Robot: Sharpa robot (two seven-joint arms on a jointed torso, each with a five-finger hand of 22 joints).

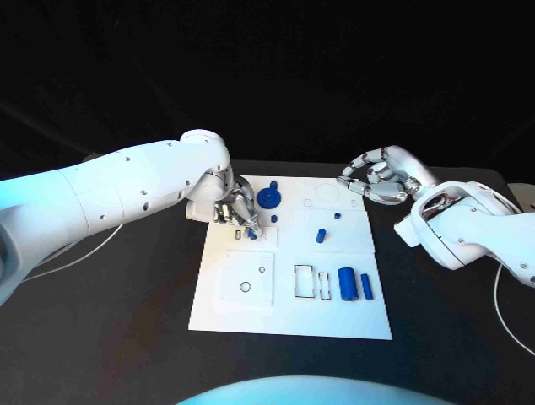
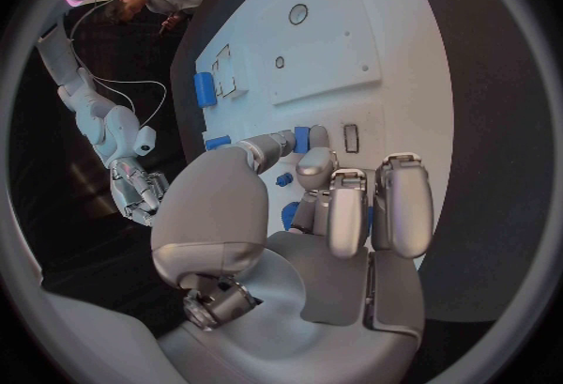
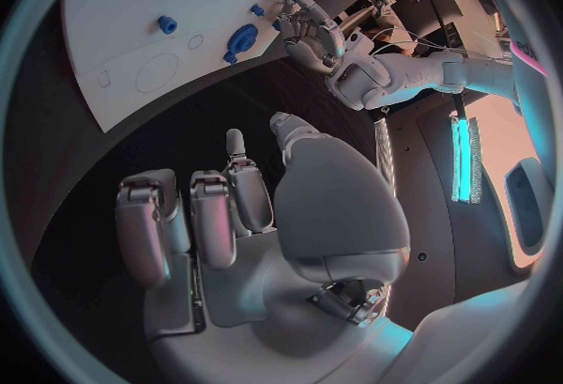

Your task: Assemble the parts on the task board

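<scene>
Reaching over the far left part of the white task board (image 1: pixel 225 316), the left hand (image 1: pixel 235 208) has its fingers (image 1: pixel 248 221) pointed down, with a small blue part (image 1: pixel 253 235) held between the thumb and a fingertip. From the left wrist view the fingers (image 2: pixel 352 210) are curled in close together around small blue pieces, with a blue part (image 2: pixel 290 213) showing between them.

Just beyond the left hand, toward the board's far edge, stands a round blue gear-like part (image 1: pixel 269 198). Nearer the board's middle lies a short blue peg (image 1: pixel 321 235), and at the near right side a thick blue cylinder (image 1: pixel 347 284) and a thin blue bar (image 1: pixel 366 287) lie side by side, their long axes running from near to far, beside outlined slots.

The right hand (image 1: pixel 380 179) hovers off the board's far right corner above the black bench (image 1: pixel 110 337), fingers loosely curled and holding nothing.

The left hand already holds the small part, so the coming move likely depends on placing it rather than any further closing.
</scene>
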